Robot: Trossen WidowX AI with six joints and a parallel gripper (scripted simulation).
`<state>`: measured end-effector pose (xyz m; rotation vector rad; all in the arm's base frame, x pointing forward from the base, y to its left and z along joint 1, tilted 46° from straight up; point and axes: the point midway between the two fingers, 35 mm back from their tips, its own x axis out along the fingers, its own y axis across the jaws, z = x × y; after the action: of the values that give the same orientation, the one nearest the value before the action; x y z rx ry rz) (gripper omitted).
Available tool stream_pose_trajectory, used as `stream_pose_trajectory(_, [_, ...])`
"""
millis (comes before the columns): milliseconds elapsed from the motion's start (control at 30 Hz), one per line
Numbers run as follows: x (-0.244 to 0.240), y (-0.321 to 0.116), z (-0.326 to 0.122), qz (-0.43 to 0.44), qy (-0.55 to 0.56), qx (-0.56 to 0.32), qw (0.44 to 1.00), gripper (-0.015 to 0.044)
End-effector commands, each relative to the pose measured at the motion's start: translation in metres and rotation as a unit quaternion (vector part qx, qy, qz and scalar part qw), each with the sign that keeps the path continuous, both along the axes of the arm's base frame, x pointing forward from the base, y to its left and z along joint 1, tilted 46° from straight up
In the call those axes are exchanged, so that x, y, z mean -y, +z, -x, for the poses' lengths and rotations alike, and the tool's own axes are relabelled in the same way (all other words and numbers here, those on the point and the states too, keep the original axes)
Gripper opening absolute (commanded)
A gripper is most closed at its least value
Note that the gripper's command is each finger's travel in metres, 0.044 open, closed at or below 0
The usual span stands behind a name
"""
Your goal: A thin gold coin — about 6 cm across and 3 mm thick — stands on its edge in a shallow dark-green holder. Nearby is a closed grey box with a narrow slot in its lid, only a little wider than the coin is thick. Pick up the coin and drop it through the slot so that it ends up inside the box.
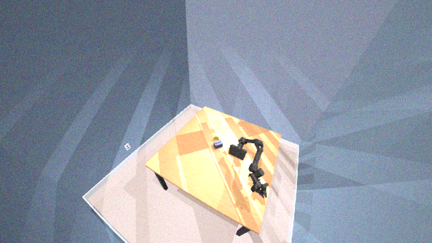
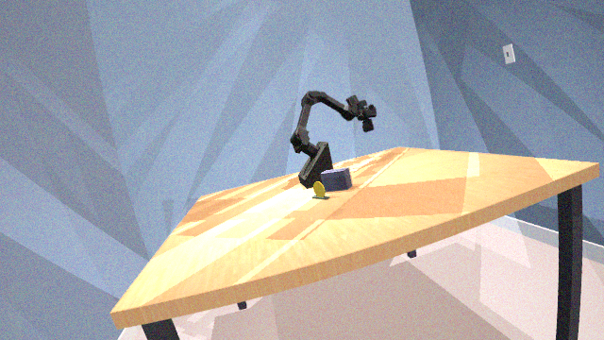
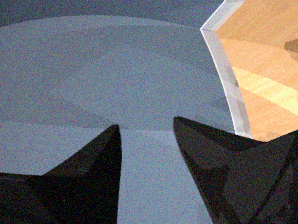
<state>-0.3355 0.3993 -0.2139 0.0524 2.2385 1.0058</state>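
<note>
The gold coin (image 1: 216,138) (image 2: 319,189) stands on its edge in the dark-green holder (image 2: 321,197). The closed box (image 1: 218,144) (image 2: 336,179), bluish grey in this light, sits close beside the holder; a dark line shows along its lid in the top view. My gripper (image 1: 265,190) (image 3: 147,127) is partly open, with nothing between its fingertips in the wrist view. It is raised high above the table, far from the coin and the box, on the other side of the arm's base. Neither coin nor box shows in the wrist view.
The arm's black base (image 1: 237,152) (image 2: 317,165) stands on the wooden table (image 1: 196,169) (image 2: 401,203) close to the box. The gripper hangs near a table edge. The wrist view shows blue wall or floor beyond the fingers and a wooden surface with a pale border at the right.
</note>
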Motion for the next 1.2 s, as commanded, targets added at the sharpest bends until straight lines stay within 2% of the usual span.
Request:
stream_pose_trajectory(0, [-0.044,0.006,-0.059,-0.026,-0.053,0.061,0.996,0.0161])
stream_pose_trajectory(267, [-0.099,0.024,-0.183,-0.049,-0.134,0.182,0.973,0.0161])
stream_pose_trajectory(600, [-0.112,0.047,-0.322,-0.036,-0.191,0.292,0.937,0.0161])
stream_pose_trajectory(867, [-0.081,0.078,-0.449,0.012,-0.228,0.381,0.896,0.0161])
stream_pose_trajectory(967, [-0.065,0.087,-0.484,0.031,-0.232,0.406,0.883,0.0161])
stream_pose_trajectory(1167, [-0.007,0.112,-0.571,0.098,-0.221,0.481,0.843,0.0161])
